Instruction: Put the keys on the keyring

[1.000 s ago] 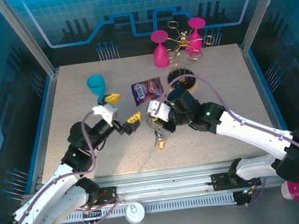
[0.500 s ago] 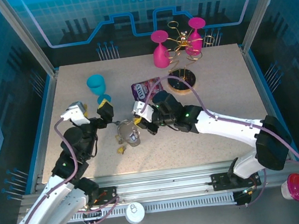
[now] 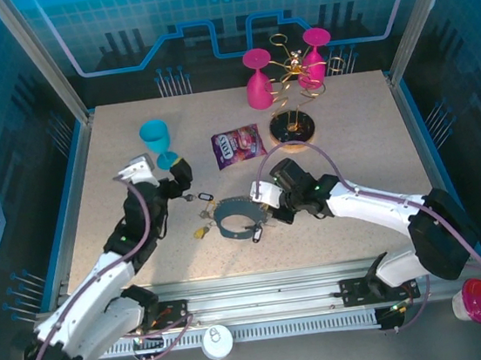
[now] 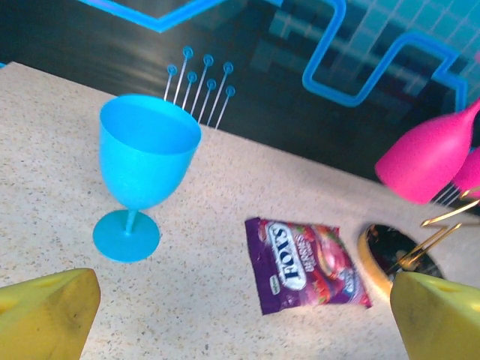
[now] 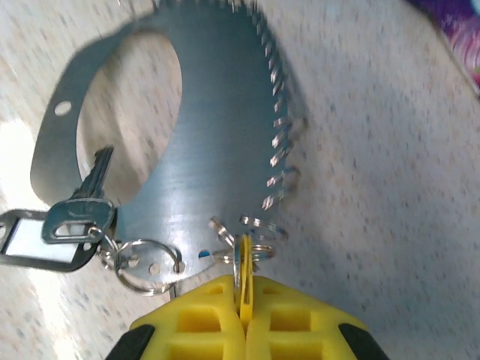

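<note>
Here, the left claw (image 3: pixel 177 177) hangs spread wide over the tabletop (image 3: pixel 349 131), near two loose keys (image 3: pixel 198 197). Right of them lies the keyring (image 5: pixel 217 150), the right claw (image 5: pixel 244 300) clenched on what seems a yellow tag (image 5: pixel 244 279) at its right side.

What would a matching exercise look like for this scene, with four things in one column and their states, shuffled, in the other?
Things:
1. blue goblet
2. purple snack packet
3. left gripper
4. right gripper

States:
A. shut on what seems a yellow tag at the rim of the keyring
B. standing upright
C. wide open, holding nothing
D. lying flat

Pairs: 1-B, 2-D, 3-C, 4-A
</note>
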